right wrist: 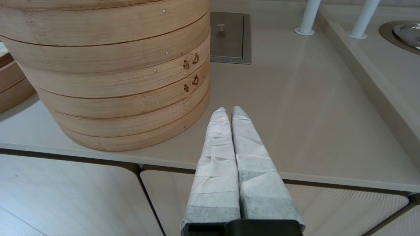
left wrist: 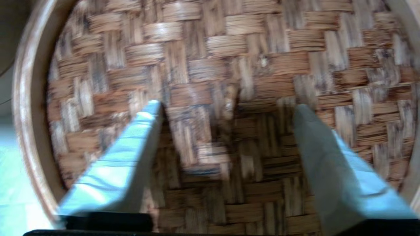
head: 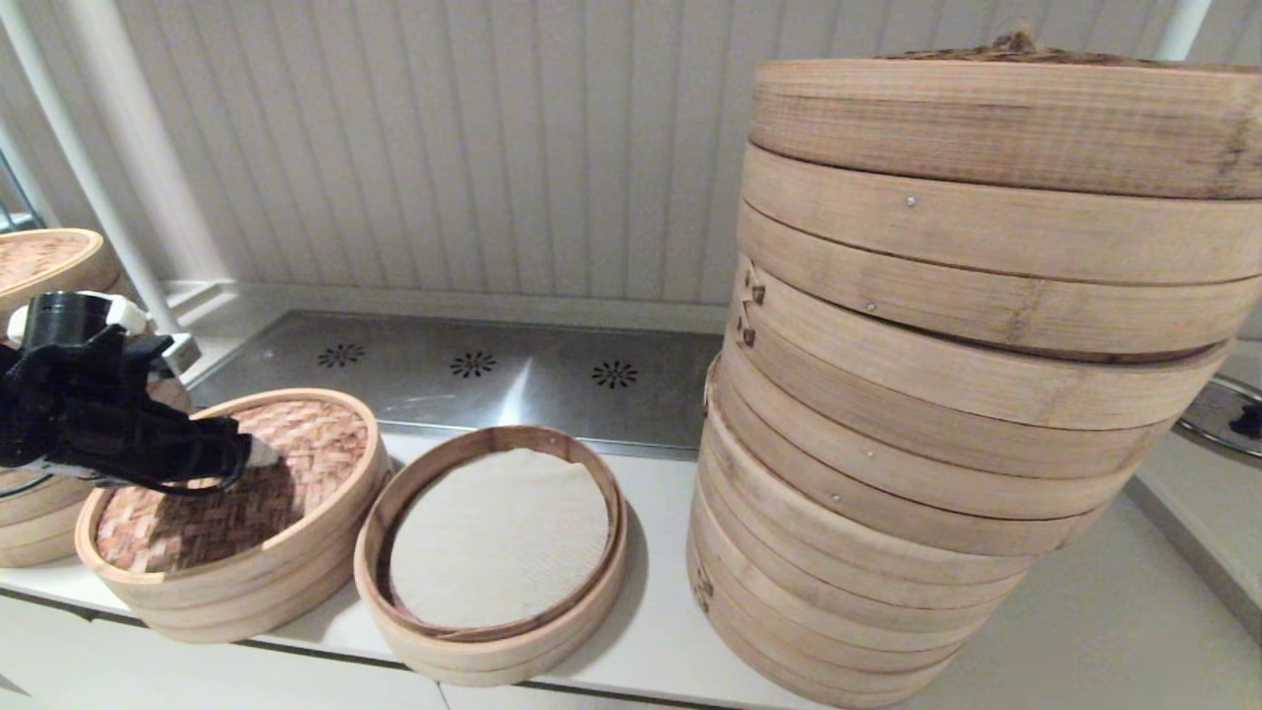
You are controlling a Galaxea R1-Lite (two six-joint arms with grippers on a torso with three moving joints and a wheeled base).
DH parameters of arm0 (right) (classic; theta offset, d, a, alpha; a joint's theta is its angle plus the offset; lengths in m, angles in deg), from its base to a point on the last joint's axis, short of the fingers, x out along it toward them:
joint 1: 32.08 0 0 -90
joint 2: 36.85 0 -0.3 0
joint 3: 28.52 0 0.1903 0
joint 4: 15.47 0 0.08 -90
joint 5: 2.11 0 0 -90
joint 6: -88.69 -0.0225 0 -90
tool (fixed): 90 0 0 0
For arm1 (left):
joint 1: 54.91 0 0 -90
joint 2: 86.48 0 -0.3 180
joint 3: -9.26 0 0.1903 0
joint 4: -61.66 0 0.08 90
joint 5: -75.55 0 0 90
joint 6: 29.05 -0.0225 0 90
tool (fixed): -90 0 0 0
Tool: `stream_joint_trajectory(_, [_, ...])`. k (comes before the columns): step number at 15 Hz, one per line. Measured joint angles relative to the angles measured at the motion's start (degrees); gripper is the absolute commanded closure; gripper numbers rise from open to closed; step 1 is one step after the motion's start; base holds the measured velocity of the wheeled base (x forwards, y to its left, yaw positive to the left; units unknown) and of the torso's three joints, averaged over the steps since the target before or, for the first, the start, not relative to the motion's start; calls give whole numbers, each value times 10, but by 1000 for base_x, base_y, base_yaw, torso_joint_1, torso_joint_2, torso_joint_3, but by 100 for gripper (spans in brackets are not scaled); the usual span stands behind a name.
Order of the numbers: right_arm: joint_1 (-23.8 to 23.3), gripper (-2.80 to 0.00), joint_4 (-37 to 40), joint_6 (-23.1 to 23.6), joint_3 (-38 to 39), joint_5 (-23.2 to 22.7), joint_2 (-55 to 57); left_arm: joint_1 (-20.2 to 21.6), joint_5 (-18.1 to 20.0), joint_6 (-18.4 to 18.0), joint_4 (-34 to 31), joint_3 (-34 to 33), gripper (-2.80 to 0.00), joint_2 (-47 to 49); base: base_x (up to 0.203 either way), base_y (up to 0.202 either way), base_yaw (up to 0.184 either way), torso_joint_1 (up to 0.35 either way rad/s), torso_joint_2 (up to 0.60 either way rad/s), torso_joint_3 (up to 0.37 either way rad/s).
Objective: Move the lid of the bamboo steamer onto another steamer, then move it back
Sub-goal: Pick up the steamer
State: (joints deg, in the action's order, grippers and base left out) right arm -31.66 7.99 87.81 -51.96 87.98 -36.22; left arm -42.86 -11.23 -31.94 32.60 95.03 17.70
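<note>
The bamboo steamer lid, reddish-brown herringbone weave in a pale rim, sits on a small basket at the front left; that basket's liner is hidden. My left gripper hovers low over the lid's middle. In the left wrist view it is open, its fingers spread either side of the tiny centre loop, and the weave fills the view. Just right stands an uncovered small basket with a pale cream liner. That basket is the white-lined steamer. My right gripper is shut and empty.
A huge stack of steamer baskets with a knotted lid fills the right side, close to the uncovered basket. A medium stack stands at far left behind my left arm. A steel panel lies behind. The right gripper hangs over the counter's front edge.
</note>
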Motion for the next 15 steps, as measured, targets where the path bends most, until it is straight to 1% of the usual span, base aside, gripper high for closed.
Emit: stream_joint_trajectory(15, [0,0,0,0,0,0,0,-1,6,5,-2,5,0,-1,0,0,0,0,0,0])
